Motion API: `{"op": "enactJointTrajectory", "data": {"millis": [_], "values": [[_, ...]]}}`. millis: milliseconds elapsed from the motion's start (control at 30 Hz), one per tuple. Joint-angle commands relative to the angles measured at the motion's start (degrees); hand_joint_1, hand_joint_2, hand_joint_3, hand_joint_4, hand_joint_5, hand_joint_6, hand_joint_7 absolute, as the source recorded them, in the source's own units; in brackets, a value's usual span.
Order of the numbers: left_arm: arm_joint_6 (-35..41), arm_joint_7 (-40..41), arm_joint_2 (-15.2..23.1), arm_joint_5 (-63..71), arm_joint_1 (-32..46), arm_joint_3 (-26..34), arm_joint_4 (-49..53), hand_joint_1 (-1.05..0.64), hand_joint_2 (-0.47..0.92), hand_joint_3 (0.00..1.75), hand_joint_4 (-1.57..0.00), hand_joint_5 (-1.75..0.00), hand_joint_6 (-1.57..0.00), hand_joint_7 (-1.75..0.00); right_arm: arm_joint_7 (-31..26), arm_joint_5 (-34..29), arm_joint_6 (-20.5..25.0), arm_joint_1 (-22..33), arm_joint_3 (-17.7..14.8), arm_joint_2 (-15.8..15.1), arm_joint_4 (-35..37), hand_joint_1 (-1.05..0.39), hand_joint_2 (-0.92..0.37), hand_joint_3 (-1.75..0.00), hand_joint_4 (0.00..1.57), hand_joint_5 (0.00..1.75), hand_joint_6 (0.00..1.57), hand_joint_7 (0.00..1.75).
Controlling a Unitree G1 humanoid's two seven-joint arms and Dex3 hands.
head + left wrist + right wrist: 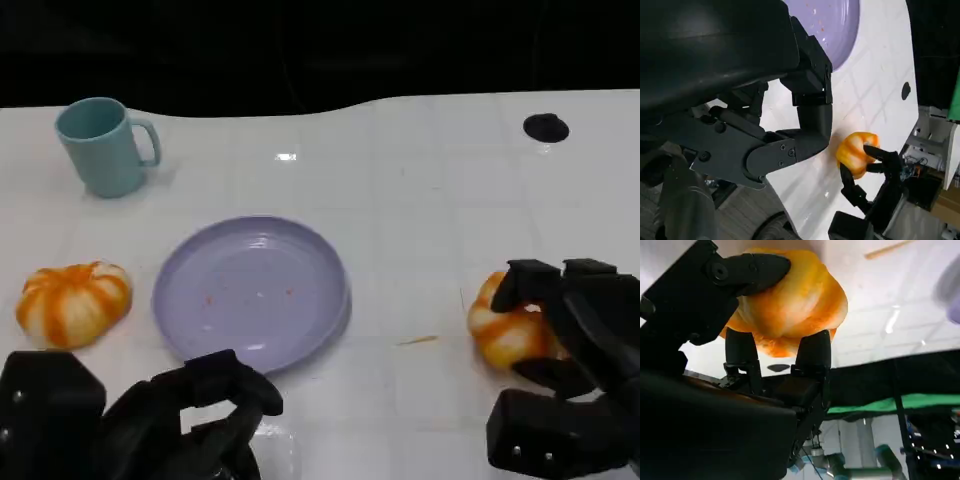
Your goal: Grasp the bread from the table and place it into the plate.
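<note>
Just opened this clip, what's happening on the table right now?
The robot's right hand has its fingers wrapped around an orange bread to the right of the purple plate, which holds only a few crumbs. Whether the bread is lifted yet is hard to tell. The left hand hangs near the plate's front edge, holding nothing. Another bread and a teal mug sit to the left.

No readable text, no labels, no brand marks, no numbers on anything in view
</note>
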Motion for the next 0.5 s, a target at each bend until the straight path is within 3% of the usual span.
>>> {"op": "enactJointTrajectory", "data": {"millis": [33,300,500], "values": [[0.75,0.64,0.30,-0.28,-0.26,0.48,-0.19,-0.35,0.81,0.76,-0.69,-1.75,-0.60,-1.47,0.03,4.17,-1.43,-0.39,-1.20,2.06,-4.06,-0.07,-0.36,-1.12,0.93,1.75,0.71,1.71],[0.70,0.59,0.08,-0.23,-0.11,0.37,-0.31,-0.34,0.80,0.78,-0.69,-1.75,-0.60,-1.47,5.01,10.86,-2.94,-1.40,-0.29,7.21,-9.95,-0.08,-0.37,-1.23,0.92,1.75,0.68,1.75],[0.45,0.90,-0.23,0.35,0.06,-0.11,-0.41,-0.34,0.80,0.77,-0.69,-1.75,-0.61,-1.47,8.21,13.10,-2.48,-4.39,1.41,11.87,-8.16,-0.09,-0.34,-1.33,0.93,1.75,0.67,1.75]]}}
